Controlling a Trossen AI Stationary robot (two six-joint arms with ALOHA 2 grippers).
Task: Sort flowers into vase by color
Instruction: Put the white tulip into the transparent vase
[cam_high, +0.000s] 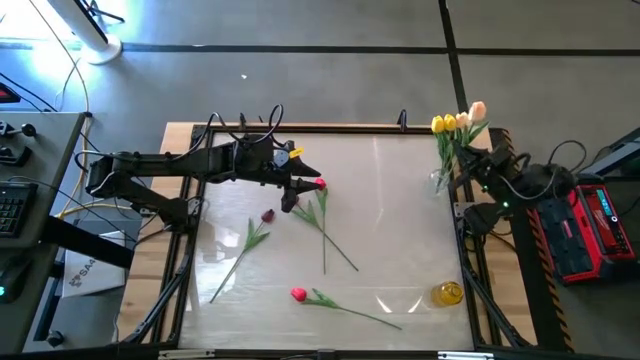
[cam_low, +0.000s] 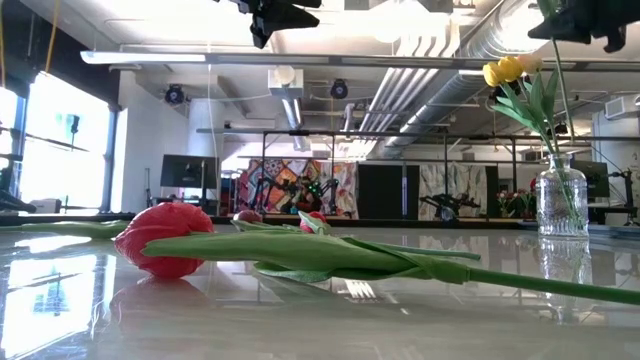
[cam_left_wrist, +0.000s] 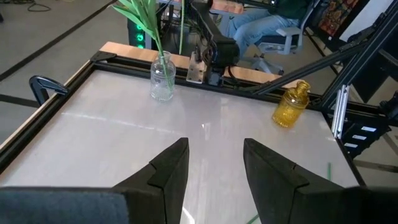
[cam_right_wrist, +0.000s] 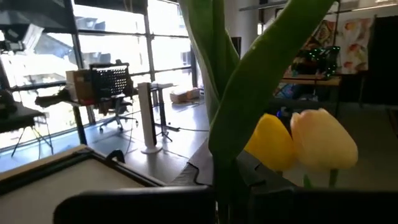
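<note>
Four tulips lie flat on the glossy table: a red one (cam_high: 318, 184) at the centre with another crossing it, a maroon one (cam_high: 267, 215) to its left, and a red-pink one (cam_high: 298, 294) (cam_low: 165, 240) near the front edge. Yellow and peach tulips (cam_high: 452, 122) (cam_right_wrist: 273, 143) stand with their stems in a clear glass vase (cam_high: 440, 180) (cam_low: 562, 195) (cam_left_wrist: 163, 78) at the far right. My left gripper (cam_high: 298, 192) (cam_left_wrist: 214, 168) is open and hovers high above the table (cam_low: 275, 15), beside the red tulip's head. My right arm (cam_high: 495, 168) is moving a held tulip at the clear vase, with the tulip leaves close in front of its camera.
An amber glass vase (cam_high: 447, 292) (cam_left_wrist: 291, 104) stands at the near right corner. A raised black frame (cam_high: 300, 128) rims the table, with clamps (cam_left_wrist: 43, 87) on it. A seated person (cam_left_wrist: 261, 25) is beyond the right edge. Bare table lies between the centre tulips and the vases.
</note>
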